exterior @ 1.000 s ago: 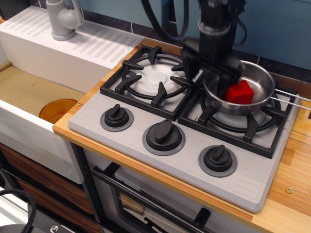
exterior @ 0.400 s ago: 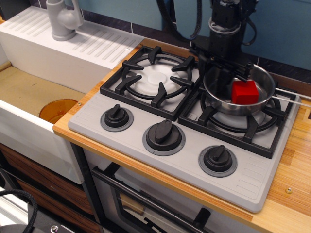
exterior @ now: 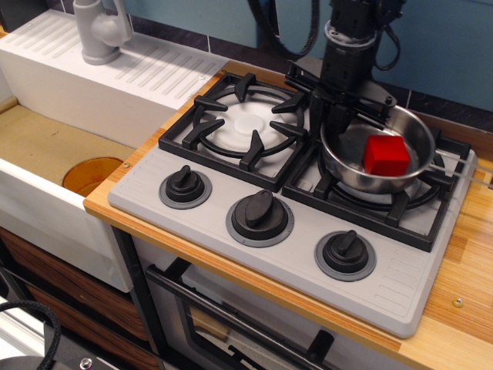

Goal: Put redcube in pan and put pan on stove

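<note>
The shiny steel pan (exterior: 350, 166) sits over the right burner grate of the grey stove (exterior: 300, 254). Its thin wire handle (exterior: 462, 167) points right. The redcube (exterior: 385, 156) lies inside the pan, right of centre. My black gripper (exterior: 333, 117) comes down from above at the pan's left rim. One finger is inside the pan and the other is outside, and they are closed on the rim. The pan looks slightly tilted.
The left burner grate (exterior: 240, 123) is bare. Three black knobs (exterior: 259, 216) line the stove's front. A white sink unit (exterior: 46, 208) with a grey tap (exterior: 98, 31) stands at the left. The wooden counter edge (exterior: 462, 308) runs along the right.
My gripper has moved left off the cube to the pan's left rim, and its fingers have drawn together on it. The pan has shifted slightly and the cube has stayed inside.
</note>
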